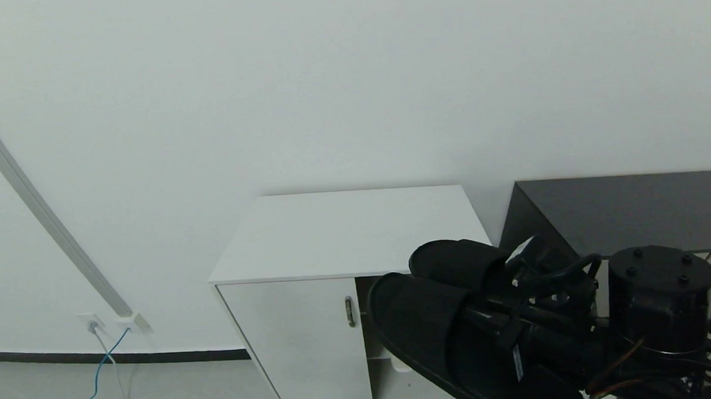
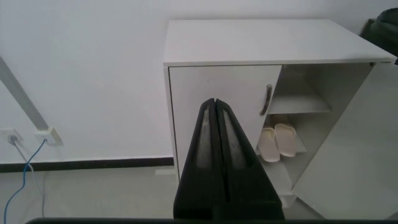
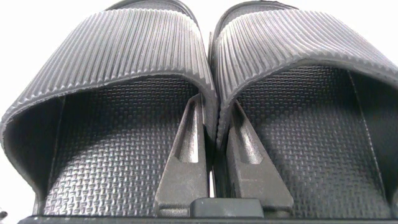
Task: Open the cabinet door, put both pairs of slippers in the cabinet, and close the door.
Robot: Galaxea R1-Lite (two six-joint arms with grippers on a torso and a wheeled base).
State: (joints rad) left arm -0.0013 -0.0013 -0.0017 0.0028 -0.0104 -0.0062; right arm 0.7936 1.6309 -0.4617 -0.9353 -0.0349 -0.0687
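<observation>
A white cabinet (image 1: 345, 230) stands against the wall, its left door (image 1: 301, 340) closed and its right door (image 2: 354, 143) swung open. A pair of cream slippers (image 2: 280, 140) lies on a lower shelf inside, under an empty shelf. My right gripper (image 3: 214, 106) is shut on the pair of black ribbed slippers (image 1: 432, 316), pinching their two inner edges together. It holds them in the air in front of the cabinet's open right side, toes toward it. My left gripper (image 2: 215, 102) is shut with nothing in it and points at the closed left door.
A dark grey table (image 1: 632, 211) stands right beside the cabinet on its right. A wall socket with blue and white cables (image 1: 97, 325) sits low on the wall to the left, under a slanted cable duct (image 1: 38, 207). The floor left of the cabinet is bare.
</observation>
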